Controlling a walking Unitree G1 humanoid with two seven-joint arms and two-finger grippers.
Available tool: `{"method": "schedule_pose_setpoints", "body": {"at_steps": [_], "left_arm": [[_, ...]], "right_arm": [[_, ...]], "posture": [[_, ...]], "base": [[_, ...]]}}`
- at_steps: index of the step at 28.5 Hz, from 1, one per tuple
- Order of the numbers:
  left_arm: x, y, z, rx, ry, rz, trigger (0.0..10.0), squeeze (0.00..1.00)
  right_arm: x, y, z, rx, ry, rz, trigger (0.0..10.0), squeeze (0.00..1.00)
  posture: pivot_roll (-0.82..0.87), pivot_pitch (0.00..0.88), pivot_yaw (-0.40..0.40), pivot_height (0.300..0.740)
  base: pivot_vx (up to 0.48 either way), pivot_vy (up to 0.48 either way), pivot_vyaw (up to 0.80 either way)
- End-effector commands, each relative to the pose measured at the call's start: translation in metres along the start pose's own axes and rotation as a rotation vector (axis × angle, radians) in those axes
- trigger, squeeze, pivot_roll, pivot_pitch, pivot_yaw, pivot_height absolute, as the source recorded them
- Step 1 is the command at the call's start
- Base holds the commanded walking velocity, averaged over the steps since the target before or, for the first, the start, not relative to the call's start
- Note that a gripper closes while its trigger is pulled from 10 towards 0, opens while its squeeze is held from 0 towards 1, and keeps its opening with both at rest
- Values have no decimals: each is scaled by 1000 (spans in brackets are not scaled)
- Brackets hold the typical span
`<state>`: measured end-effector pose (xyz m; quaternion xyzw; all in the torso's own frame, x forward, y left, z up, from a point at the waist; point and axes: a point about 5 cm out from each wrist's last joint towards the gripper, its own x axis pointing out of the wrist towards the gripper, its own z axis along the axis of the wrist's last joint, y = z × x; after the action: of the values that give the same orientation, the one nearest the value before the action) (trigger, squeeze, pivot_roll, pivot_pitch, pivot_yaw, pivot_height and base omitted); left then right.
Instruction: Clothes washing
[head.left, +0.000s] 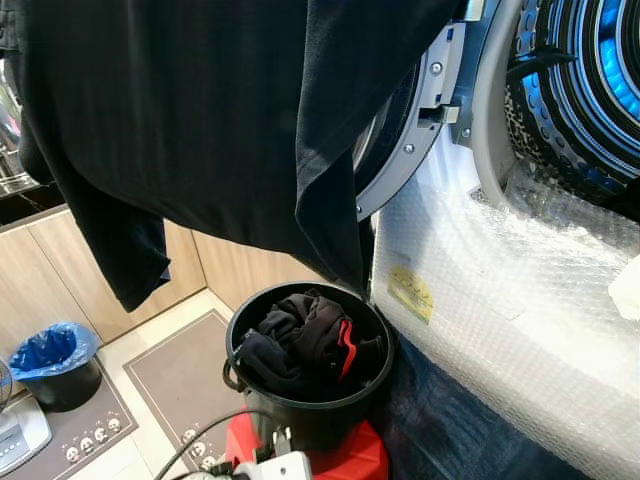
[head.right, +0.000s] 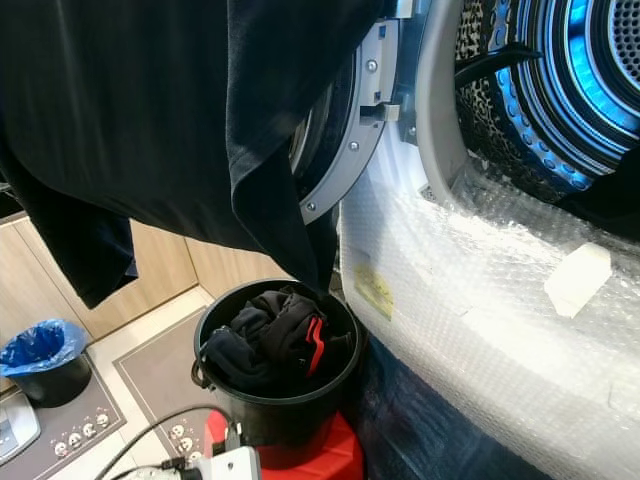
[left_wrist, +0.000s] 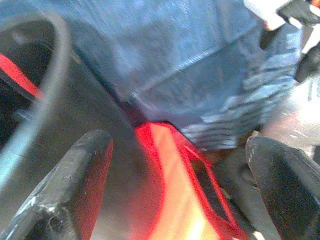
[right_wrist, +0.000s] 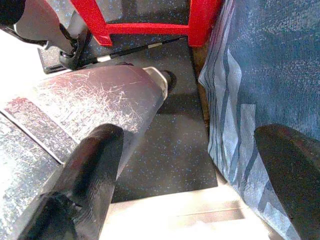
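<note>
One black garment (head.left: 200, 110) hangs across the top of the head views, its tail drooping to the rim of the bucket (head.left: 310, 415) of dark clothes (head.left: 300, 345), with the open drum (head.right: 560, 80) up and to the right, so the cloth's way in runs rightward. Down low, the left gripper (left_wrist: 175, 180) hangs spread and empty beside the bucket wall and red stand (left_wrist: 170, 200). Likewise the right gripper (right_wrist: 190, 175) is spread and empty over the floor mat (right_wrist: 165, 145), so neither is near the garment.
</note>
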<state>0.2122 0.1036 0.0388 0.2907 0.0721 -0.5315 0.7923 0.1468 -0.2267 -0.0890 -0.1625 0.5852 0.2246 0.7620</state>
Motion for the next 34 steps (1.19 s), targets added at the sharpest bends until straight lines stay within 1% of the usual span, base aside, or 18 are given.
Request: {"method": "schedule_pose_setpoints", "body": {"at_steps": [1, 3, 6, 7, 9, 11, 13, 14, 15, 16, 18, 19, 20, 25, 28, 31, 32, 34], "left_arm": [[-9, 14, 6, 36, 13, 71, 10000, 0], [-12, 21, 10, 46, 11, 120, 10000, 0], [-21, 42, 16, 53, 30, 284, 10000, 0], [-21, 42, 16, 53, 30, 284, 10000, 0], [-23, 47, 16, 53, 45, 331, 10000, 0], [-26, 51, 16, 0, 34, 413, 10000, 0], [-29, 55, 16, -28, 33, 479, 10000, 0], [-30, 56, 16, -45, 32, 506, 10000, 0], [-30, 56, 16, -45, 32, 506, 10000, 0], [-35, 62, 16, -111, 19, 602, 10000, 0], [-42, 71, 12, -191, 16, 718, 10000, 0], [-45, 73, 11, -213, 18, 753, 10000, 0], [-49, 78, 9, -265, 0, 799, 10000, 0], [-55, 86, 2, -346, -4, 880, 10000, 0], [-59, 92, -5, -439, -23, 940, 10000, 0], [-58, 94, -9, -472, -21, 948, 10000, 0], [-56, 95, -11, -501, -24, 940, 10000, 0], [-54, 96, -13, -517, -28, 937, 10000, 0]], "right_arm": [[3, 7, -6, 20, 17, 21, 10000, 0], [3, 7, -6, 16, 19, 11, 10000, 0], [2, 5, -8, 16, 28, -8, 10000, 0], [2, 5, -8, 16, 28, -8, 10000, 0], [2, 5, -9, 15, 32, -14, 10000, 0], [2, 4, -8, 18, 33, -24, 10000, 0], [2, 4, -8, 18, 34, -26, 10000, 0], [3, 4, -8, 19, 34, -27, 10000, 0], [3, 4, -8, 19, 34, -27, 10000, 0], [3, 5, -8, 22, 34, -29, 10000, 0], [3, 5, -8, 25, 34, -32, 10000, 0], [3, 5, -9, 26, 35, -33, 10000, 0], [3, 5, -8, 26, 35, -33, 10000, 0], [4, 7, -9, 27, 36, -30, 10000, 0], [4, 8, -8, 32, 32, -27, 10000, 0], [4, 7, -8, 37, 29, -29, 10000, 0], [4, 7, -8, 41, 27, -30, 10000, 0], [4, 7, -9, 47, 27, -33, 10000, 0]], "posture": [[12, 0, -3, 740], [12, 0, -4, 740], [18, 0, -8, 740], [18, 0, -8, 740], [20, 0, -10, 740], [24, 0, -12, 740], [24, 0, -12, 740], [24, 0, -12, 740], [24, 0, -12, 740], [25, 0, -12, 740], [27, 0, -15, 740], [29, 0, -17, 740], [31, 0, -17, 740], [31, 0, -18, 740], [23, 0, -19, 740], [17, 0, -18, 740], [8, 0, -18, 740], [-2, 0, -17, 740]], "base": [[0, 0, 0], [0, 0, 0], [0, 0, 0], [0, 0, 0], [0, 0, 0], [0, 0, 0], [0, 0, 0], [0, 0, 0], [0, 0, 0], [0, 0, 0], [0, 0, 0], [0, 0, 0], [0, 0, 0], [0, 0, 0], [0, 0, 0], [0, 0, 0], [0, 0, 0], [0, 0, 0]]}}
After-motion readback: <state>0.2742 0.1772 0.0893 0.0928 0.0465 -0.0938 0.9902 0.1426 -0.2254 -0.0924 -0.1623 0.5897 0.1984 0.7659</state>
